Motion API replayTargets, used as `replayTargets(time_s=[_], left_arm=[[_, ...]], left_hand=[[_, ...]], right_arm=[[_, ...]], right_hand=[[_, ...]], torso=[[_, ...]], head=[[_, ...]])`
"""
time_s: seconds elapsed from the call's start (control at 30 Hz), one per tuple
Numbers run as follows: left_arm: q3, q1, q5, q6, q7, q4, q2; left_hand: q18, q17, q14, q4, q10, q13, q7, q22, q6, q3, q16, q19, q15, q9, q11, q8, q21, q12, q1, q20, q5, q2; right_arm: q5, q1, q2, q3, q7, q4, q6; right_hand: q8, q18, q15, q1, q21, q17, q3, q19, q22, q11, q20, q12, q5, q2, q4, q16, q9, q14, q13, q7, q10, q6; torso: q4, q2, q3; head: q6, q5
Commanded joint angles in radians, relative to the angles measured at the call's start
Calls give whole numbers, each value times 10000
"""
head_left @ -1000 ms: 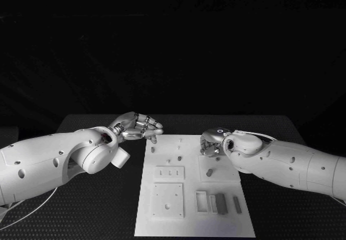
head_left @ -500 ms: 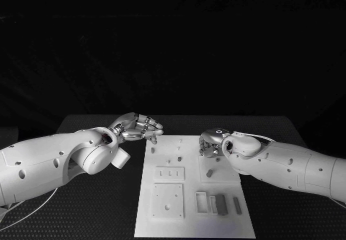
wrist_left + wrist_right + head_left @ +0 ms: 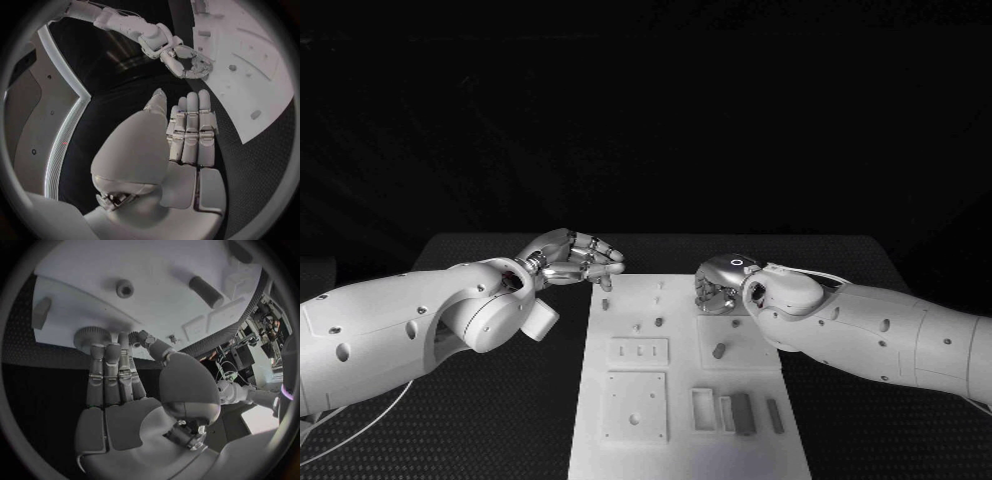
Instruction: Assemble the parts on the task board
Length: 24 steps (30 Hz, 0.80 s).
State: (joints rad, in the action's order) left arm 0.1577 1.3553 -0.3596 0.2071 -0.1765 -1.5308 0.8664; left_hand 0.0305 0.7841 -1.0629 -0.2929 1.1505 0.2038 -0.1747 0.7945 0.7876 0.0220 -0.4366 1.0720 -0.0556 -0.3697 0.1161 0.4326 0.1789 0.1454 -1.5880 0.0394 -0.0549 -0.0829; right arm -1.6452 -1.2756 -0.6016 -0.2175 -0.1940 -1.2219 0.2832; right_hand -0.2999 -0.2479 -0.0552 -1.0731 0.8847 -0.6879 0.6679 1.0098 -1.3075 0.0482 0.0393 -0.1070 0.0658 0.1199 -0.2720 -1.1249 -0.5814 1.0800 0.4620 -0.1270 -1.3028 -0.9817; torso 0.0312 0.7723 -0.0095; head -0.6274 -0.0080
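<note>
— Status, then: left hand point(image 3: 571, 257)?
— Fingers were apart, empty, beside the task board point(image 3: 687, 440) far corner.
— Right hand point(image 3: 720, 282)?
— Fingertips rested on a round toothed part point(image 3: 91, 336) at the board's far right edge; grip indeterminate.

Left hand point(image 3: 574, 258), right hand point(image 3: 720, 283), over task board point(image 3: 687, 420)

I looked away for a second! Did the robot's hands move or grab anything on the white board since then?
Barely. The left hand stayed near the board's far-left corner, and the right hand crept slightly toward the far edge of the task board. The right hand's fingers rest at a round gear-like part; whether they grip it is unclear. The small parts on the board stayed put.
</note>
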Motion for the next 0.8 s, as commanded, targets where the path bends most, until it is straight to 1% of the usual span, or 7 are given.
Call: replayTargets(time_s=[0.03,0.13,0.27,0.4,0.63,0.77,0.8], left_arm=[[-9,28,60,-50,-81,0,-7],[-9,28,60,-53,-91,14,-24],[-9,28,61,-65,-94,20,-38],[-9,28,61,-55,-97,31,-59],[-9,28,61,-66,-111,75,-162],[-9,25,61,-96,-122,92,-217],[-9,25,61,-87,-119,85,-218]], left_hand=[[189,18,89,20,19,14,-48,10,51,57,38,21,12,-13,51,-65,-50,-66,87,57,43,40],[189,19,89,20,19,16,-47,12,52,59,39,21,12,-14,52,-65,-51,-69,87,57,43,40],[189,22,89,20,19,18,-47,14,52,61,41,21,12,-15,52,-66,-53,-72,87,57,43,37],[189,24,89,20,19,20,-46,16,53,63,42,21,12,-16,52,-67,-55,-76,86,57,43,35],[190,30,90,25,20,27,-46,20,52,73,48,20,12,-19,53,-72,-60,-85,71,58,42,33],[190,33,90,26,20,30,-46,22,50,78,50,21,12,-20,53,-74,-63,-90,65,58,42,34],[190,34,90,25,20,31,-47,23,51,80,50,21,12,-20,53,-74,-64,-91,64,58,42,36]], right_arm=[[-230,-123,19,13,-147,-107,308],[-334,-222,106,19,-237,-142,481],[-408,-259,305,20,-317,-23,569],[-491,-261,544,21,-347,188,695],[-660,-256,1311,22,-357,1047,937],[-798,-155,1643,21,-366,1384,1069],[-872,-142,1717,21,-406,1450,1124]], right_hand=[[28,-139,8,42,47,15,-45,86,-175,21,-15,-56,19,25,36,-35,9,86,8,-12,-80,-61],[27,-139,-2,82,52,28,-52,114,-171,13,-29,-59,19,56,67,-34,4,116,3,-7,-97,-73],[33,-139,-11,151,58,46,-54,157,-164,5,-51,-58,21,112,143,-34,-1,161,-7,-4,-114,-81],[30,-139,-18,151,63,52,-40,179,-163,-2,-66,-62,24,123,165,-38,-6,187,-10,3,-129,-93],[32,-139,-29,117,72,60,-18,208,-165,-10,-90,-61,24,133,157,-45,-11,219,-16,10,-137,-100],[35,-139,-31,105,75,62,-12,217,-165,-10,-98,-58,24,133,149,-47,-11,230,-19,10,-135,-99],[35,-139,-31,101,76,63,-10,219,-165,-11,-99,-57,24,132,147,-48,-11,232,-20,10,-136,-99]], torso=[[3,9,-1],[16,12,-1],[40,13,-2],[31,26,0],[24,21,-2],[69,40,2],[69,46,6]], head=[[45,-4],[74,-11],[109,-14],[163,7],[243,-1],[271,-17],[276,-4]])
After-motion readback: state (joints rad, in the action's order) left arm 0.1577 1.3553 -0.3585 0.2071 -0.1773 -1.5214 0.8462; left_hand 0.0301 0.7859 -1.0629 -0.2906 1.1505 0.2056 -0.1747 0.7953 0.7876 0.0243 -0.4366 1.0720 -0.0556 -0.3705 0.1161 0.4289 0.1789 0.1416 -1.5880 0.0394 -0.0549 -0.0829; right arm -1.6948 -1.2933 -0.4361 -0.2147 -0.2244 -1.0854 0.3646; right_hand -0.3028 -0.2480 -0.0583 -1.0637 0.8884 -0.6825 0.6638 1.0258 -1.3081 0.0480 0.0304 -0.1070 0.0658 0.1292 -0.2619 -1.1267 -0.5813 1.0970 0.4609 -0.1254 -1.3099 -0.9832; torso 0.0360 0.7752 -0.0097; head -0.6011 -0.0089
